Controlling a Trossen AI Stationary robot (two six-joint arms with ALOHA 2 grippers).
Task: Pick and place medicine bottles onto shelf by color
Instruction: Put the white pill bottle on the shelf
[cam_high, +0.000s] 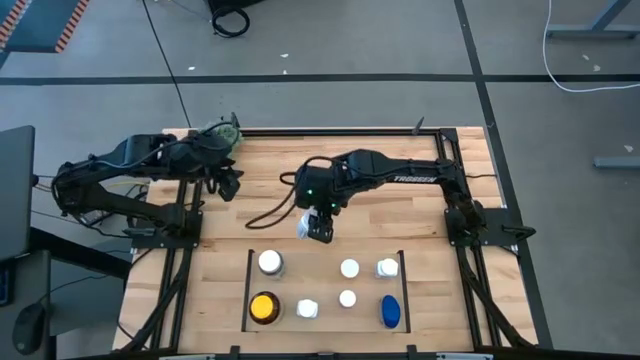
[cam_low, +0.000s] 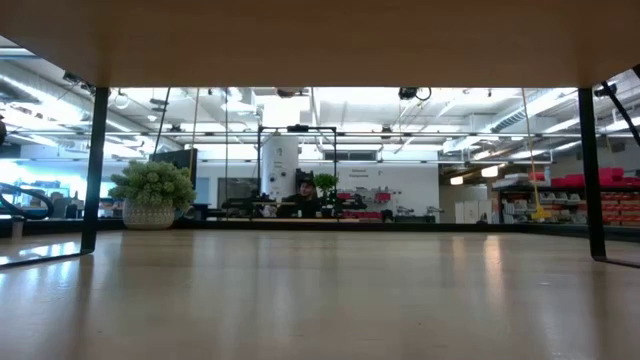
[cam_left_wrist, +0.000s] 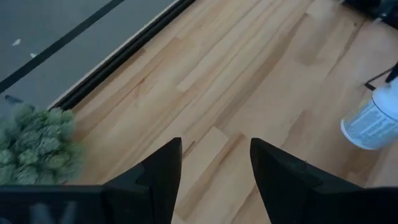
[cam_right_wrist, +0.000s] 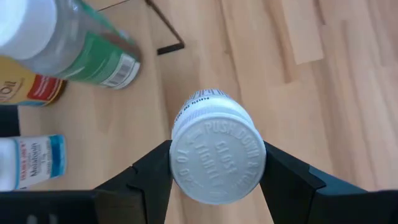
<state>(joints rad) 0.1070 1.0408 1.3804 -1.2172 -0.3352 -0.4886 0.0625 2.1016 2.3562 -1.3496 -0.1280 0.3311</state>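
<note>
Right gripper (cam_high: 320, 229): over the table's middle, just off the shelf's 12 o'clock rail, pinching a white bottle (cam_high: 307, 226) by its cap; the wrist view shows both fingers (cam_right_wrist: 149, 177) pressed on the ribbed white cap (cam_right_wrist: 217, 155), body pointing away toward the planks.
Held bottle: white, with printed label, lifted off the wood, at 12 o'clock from the bay's middle.
Left gripper (cam_high: 228, 184): near the table's 10 o'clock corner, fingers (cam_left_wrist: 163, 171) spread apart with bare wood between them, holding nothing.
Shelf (cam_high: 248, 290): light-wood bay edged by thin black rails, at the table's 6 o'clock side.
Bottles on shelf: seven upright.
Large white-capped bottle (cam_high: 270, 263): at the bay's 10 o'clock corner.
Amber yellow-capped bottle (cam_high: 264, 307): at the 8 o'clock corner, just at 6 o'clock from the large white one.
Small white bottle (cam_high: 307, 309): beside the amber one, toward 3 o'clock.
Two small white caps (cam_high: 349, 268): one at 12 o'clock from the other (cam_high: 347, 298), near the bay's centre.
White bottle by the rail (cam_high: 387, 267): at the bay's 2 o'clock corner.
Blue bottle (cam_high: 390, 311): at the 4 o'clock corner.
Green plant ball (cam_high: 222, 132): at the table's 11 o'clock edge, beside the left arm; also visible as a fuzzy clump (cam_left_wrist: 37, 146) in the left wrist view.
Low view: bare tabletop (cam_low: 320, 300), the green plant at the left, the shelf board overhead and the room beyond.
</note>
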